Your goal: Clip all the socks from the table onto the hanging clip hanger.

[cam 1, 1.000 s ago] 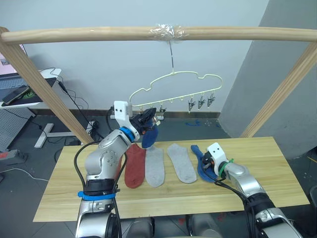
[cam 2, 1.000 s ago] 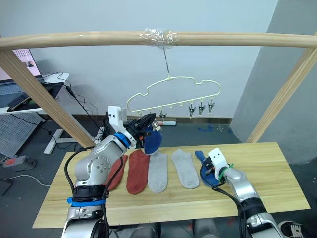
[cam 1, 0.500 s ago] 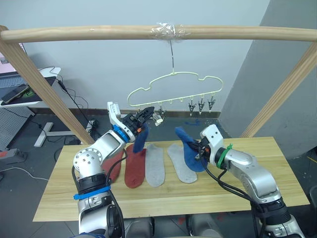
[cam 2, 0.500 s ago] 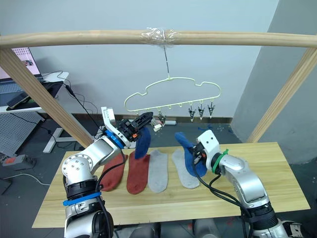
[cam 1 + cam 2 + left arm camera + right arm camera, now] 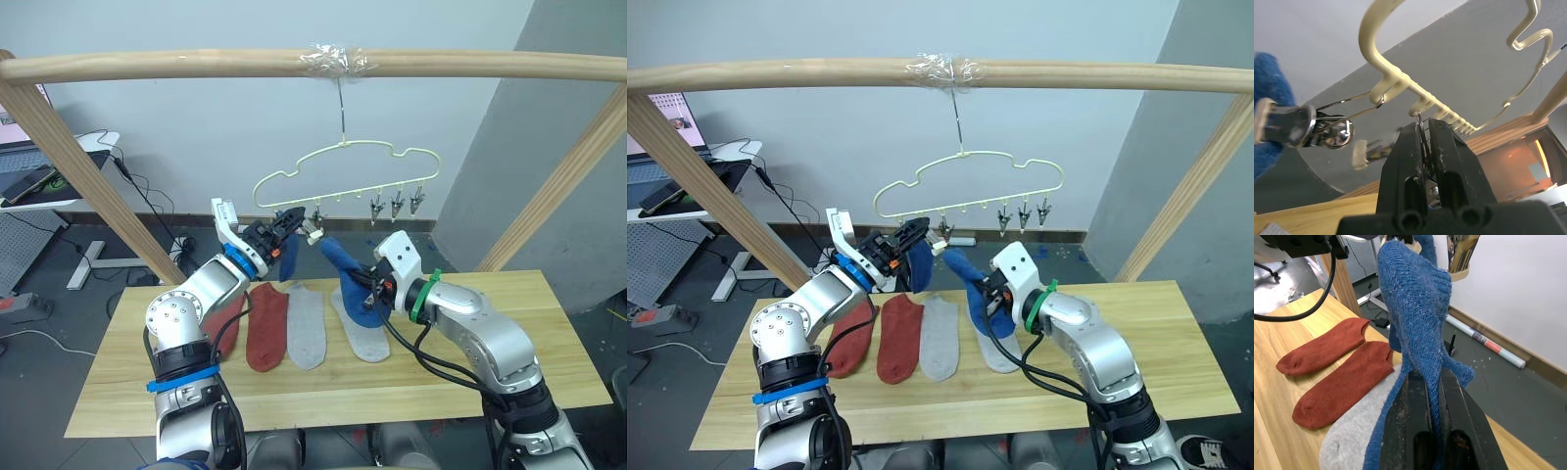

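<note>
My right gripper (image 5: 991,291) has its fingers clenched on a blue knit ankle sock (image 5: 970,279) at frame centre, long axis running upward and leftward. My left gripper (image 5: 285,221) pinches a small metal clip (image 5: 1425,161) of the pale-gold wire clip hanger (image 5: 348,174). Step in hand: clipping. Next, I judge, feed the sock's upper edge into that clip. Four socks lie on the light wood bench (image 5: 549,333).

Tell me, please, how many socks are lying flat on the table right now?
4: two rust-red socks on the left, then two grey socks beside them; part of the table is hidden behind the arms.
</note>
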